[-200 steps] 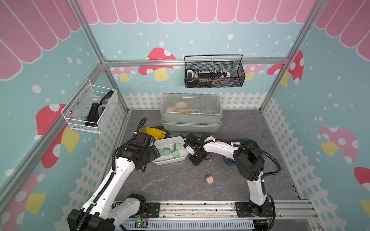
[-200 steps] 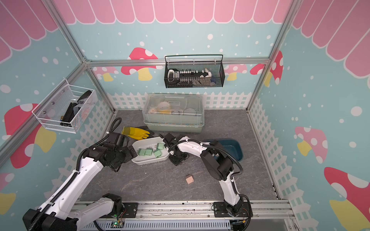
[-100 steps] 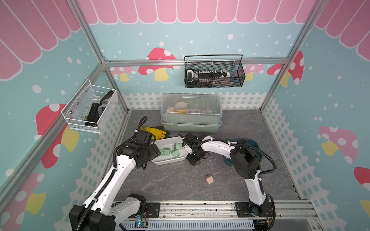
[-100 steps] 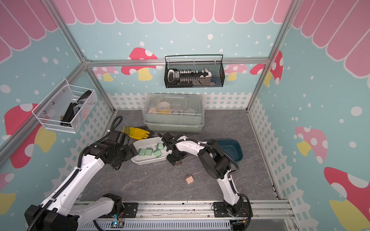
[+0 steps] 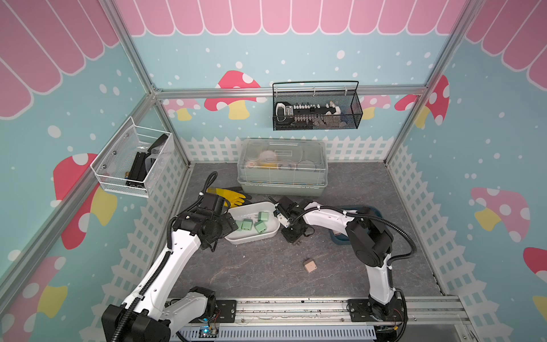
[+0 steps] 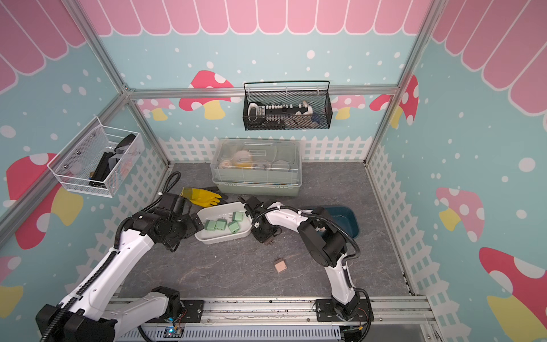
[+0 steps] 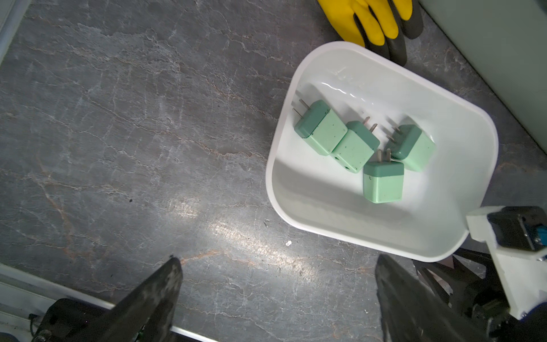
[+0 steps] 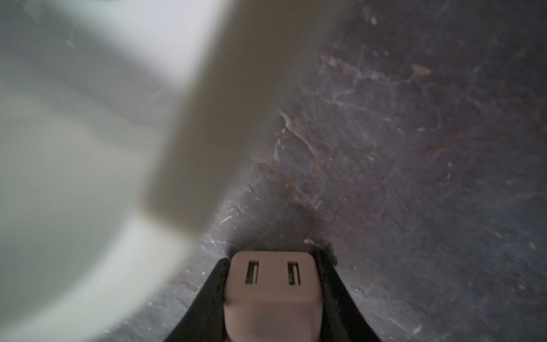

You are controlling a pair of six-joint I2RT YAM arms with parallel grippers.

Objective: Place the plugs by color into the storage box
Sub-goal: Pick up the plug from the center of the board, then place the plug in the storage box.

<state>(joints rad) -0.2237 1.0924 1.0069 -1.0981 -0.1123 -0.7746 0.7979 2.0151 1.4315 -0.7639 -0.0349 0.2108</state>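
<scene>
Pink plug (image 8: 272,293) pinched by right gripper (image 8: 273,257), just beside white tub (image 7: 325,207), four green plugs (image 7: 383,183) lying inside, left gripper (image 7: 278,259) with fingers spread wide nearby

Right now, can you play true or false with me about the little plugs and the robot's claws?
1. Four green plugs lie in the white tub. True.
2. The right claw is empty. False: it is shut on a pink plug.
3. The left claw is holding a green plug. False: it is open and holds nothing.
4. A loose pink plug lies alone on the table. True.
5. The yellow glove is inside the white tub. False: it lies on the table, outside the tub.
</scene>
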